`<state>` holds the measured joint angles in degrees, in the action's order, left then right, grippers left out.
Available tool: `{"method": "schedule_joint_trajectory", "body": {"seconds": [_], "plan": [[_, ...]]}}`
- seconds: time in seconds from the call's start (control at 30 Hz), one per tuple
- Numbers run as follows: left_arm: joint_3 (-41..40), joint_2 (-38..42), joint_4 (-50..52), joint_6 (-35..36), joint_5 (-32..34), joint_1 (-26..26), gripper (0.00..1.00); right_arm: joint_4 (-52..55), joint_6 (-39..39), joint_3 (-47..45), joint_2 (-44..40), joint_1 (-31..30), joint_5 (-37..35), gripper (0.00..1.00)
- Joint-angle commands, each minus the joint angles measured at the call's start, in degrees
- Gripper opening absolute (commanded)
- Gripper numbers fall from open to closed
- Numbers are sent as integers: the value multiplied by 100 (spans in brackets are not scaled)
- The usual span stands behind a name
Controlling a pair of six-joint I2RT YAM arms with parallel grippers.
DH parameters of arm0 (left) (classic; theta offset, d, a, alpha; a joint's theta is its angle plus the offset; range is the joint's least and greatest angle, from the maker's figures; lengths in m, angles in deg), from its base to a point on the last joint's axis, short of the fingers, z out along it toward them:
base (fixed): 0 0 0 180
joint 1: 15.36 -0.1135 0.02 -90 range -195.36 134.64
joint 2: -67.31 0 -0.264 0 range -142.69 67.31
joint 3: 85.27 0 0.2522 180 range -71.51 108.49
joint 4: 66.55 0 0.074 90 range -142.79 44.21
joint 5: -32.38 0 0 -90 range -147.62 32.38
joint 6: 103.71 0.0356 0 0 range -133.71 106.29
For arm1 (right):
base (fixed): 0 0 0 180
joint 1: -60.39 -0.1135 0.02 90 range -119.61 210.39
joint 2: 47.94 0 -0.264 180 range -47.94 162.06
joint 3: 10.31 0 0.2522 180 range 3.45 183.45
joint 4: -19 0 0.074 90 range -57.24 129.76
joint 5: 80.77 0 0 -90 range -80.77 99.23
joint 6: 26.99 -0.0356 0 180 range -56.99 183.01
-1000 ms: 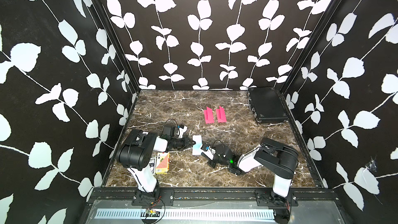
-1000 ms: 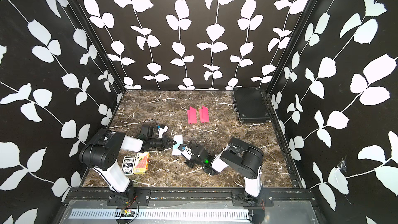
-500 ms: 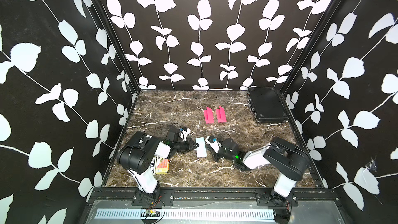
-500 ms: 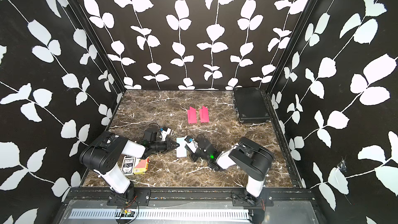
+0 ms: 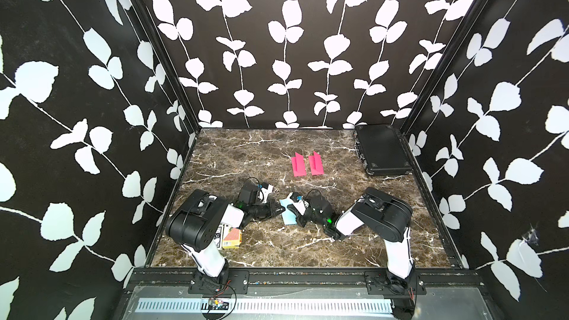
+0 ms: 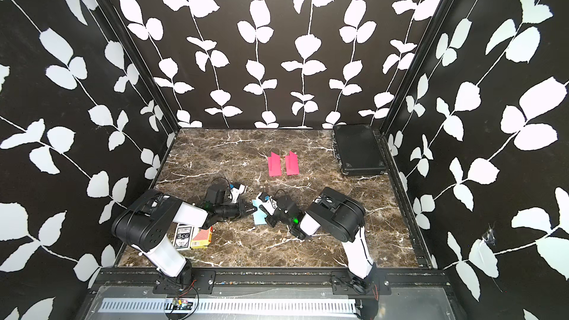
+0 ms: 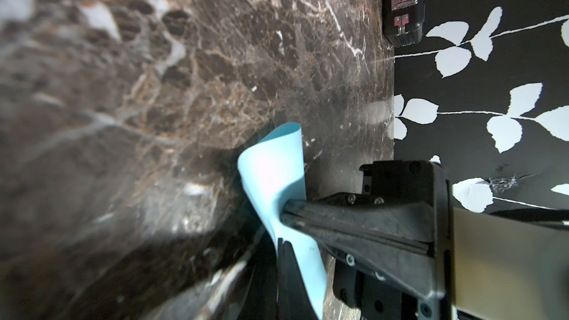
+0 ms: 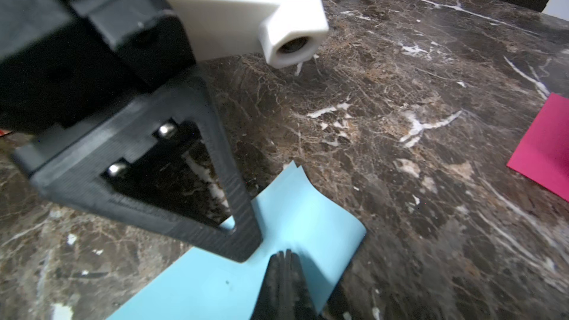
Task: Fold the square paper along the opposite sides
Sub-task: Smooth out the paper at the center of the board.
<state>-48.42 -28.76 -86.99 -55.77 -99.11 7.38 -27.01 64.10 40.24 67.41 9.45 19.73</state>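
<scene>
Left end effector (image 8: pixel 246 252) and right end effector (image 8: pixel 284 257), closed, touch paper (image 8: pixel 308 220).

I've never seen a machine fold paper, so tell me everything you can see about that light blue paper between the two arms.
The light blue paper is a thin, plain, matt sheet lying on the marble table. It is doubled over: two layers show at one corner, slightly misaligned, and it curls up rather than lying flat. The shut left pincer and the shut right pincer meet over it from opposite sides, and both touch it with their tips. Whether either actually pinches it is unclear.
</scene>
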Motion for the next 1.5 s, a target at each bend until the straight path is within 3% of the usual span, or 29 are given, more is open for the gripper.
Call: {"method": "schedule_joint_trajectory", "body": {"seconds": [0.0,0.3,0.63,0.93,1.1,1.47], "plan": [[-217,125,827,216,264,4,0,224,112,-210,74,75,-410,0],[-340,583,1312,483,285,-244,0,561,172,-355,-107,76,-758,0],[-402,438,1060,437,208,-248,0,725,-77,-14,-979,-8,-359,0],[-378,311,959,445,145,-244,0,314,181,612,-4,-337,-497,0],[-393,281,910,444,115,-244,0,527,482,504,340,-333,-1013,0],[-490,299,854,453,141,-262,0,896,700,212,348,-273,-1564,0]]}}
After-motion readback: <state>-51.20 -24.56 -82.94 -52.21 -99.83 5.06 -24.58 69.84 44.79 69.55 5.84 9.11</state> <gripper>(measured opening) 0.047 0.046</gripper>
